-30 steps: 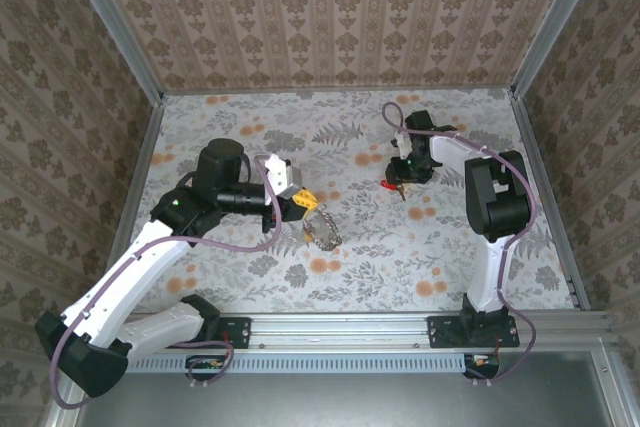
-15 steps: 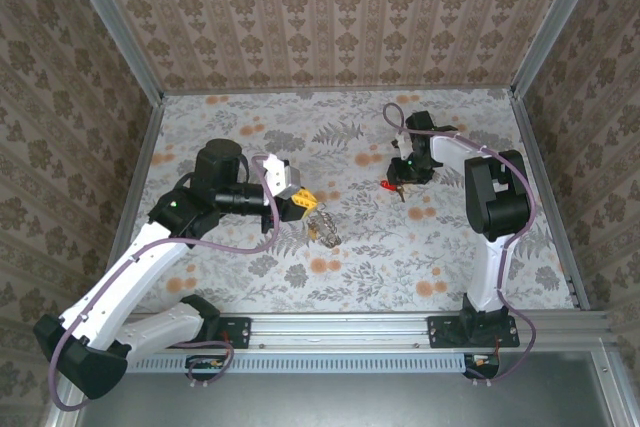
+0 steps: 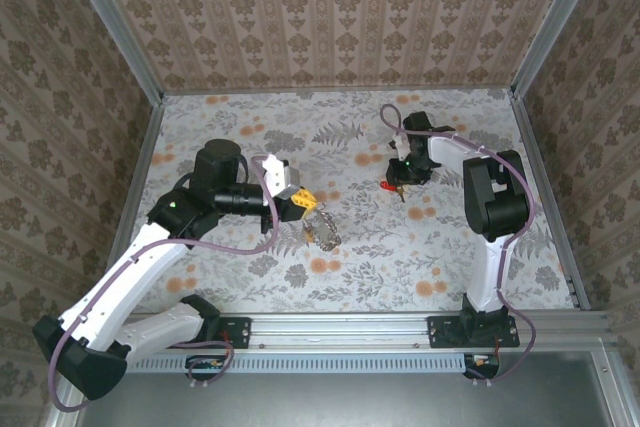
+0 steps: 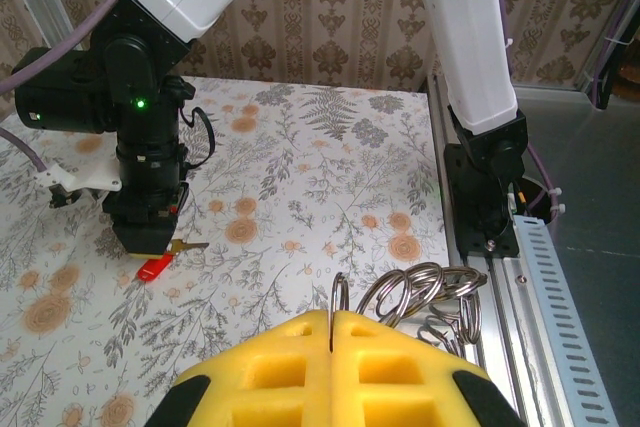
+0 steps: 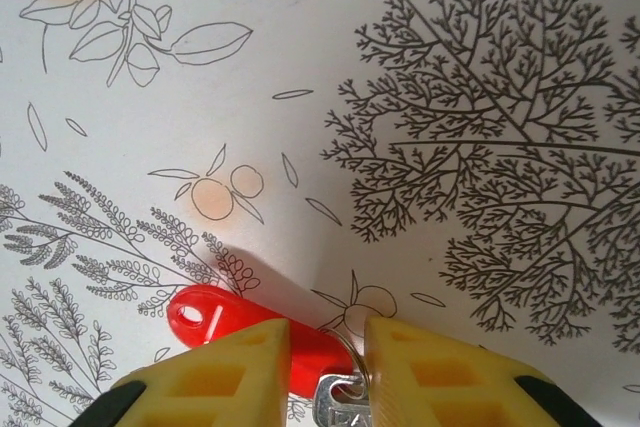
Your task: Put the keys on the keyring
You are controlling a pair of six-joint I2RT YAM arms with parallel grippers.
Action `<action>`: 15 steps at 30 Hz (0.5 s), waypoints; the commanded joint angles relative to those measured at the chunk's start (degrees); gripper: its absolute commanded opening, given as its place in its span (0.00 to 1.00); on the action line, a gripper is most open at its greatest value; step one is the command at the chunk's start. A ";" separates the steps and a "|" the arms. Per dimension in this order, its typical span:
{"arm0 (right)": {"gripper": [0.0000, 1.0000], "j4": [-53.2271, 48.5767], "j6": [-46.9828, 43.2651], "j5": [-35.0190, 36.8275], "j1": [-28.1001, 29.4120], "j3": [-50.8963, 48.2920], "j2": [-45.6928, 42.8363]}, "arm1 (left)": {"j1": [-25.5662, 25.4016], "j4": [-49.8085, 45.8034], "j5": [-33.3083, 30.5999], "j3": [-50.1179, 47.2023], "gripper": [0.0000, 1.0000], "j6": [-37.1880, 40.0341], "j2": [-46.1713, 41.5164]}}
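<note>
My left gripper [image 3: 303, 202] hovers left of the table's middle, its yellow fingers [image 4: 260, 367] shut on one ring of the keyring [image 4: 425, 292], a chain of silvery rings. The rest of the keyring [image 3: 325, 230] hangs below the fingertips. The keys [image 3: 388, 186] lie on the flowered table at the back right, with my right gripper [image 3: 402, 179] pointing straight down over them. In the right wrist view, the red head [image 5: 215, 312] and a silver key [image 5: 335, 405] sit between the yellow fingertips [image 5: 430, 372], and the right gripper [image 5: 328, 347] shows a narrow gap. The left wrist view shows the keys [image 4: 158, 266] under the right gripper [image 4: 148, 239].
The metal rail [image 3: 400, 332] with the arm bases runs along the near edge. Patterned walls [image 3: 330, 17] and aluminium posts [image 3: 545, 27] close in the table [image 3: 360, 267]. The right arm's purple cable [image 3: 392, 119] loops above its wrist.
The right fingers have drawn closer together around the keys. The left gripper and the hanging keyring have shifted only slightly.
</note>
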 commanded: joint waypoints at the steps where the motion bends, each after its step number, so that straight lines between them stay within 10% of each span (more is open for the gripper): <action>1: 0.25 -1.91 0.06 -0.28 0.41 -1.17 -0.33 | -0.49 1.10 0.68 0.07 0.00 -0.44 -1.34; 15: 0.24 -0.22 0.99 -0.68 0.39 -3.16 -2.17 | -1.29 0.58 -0.32 0.07 0.00 0.04 -1.33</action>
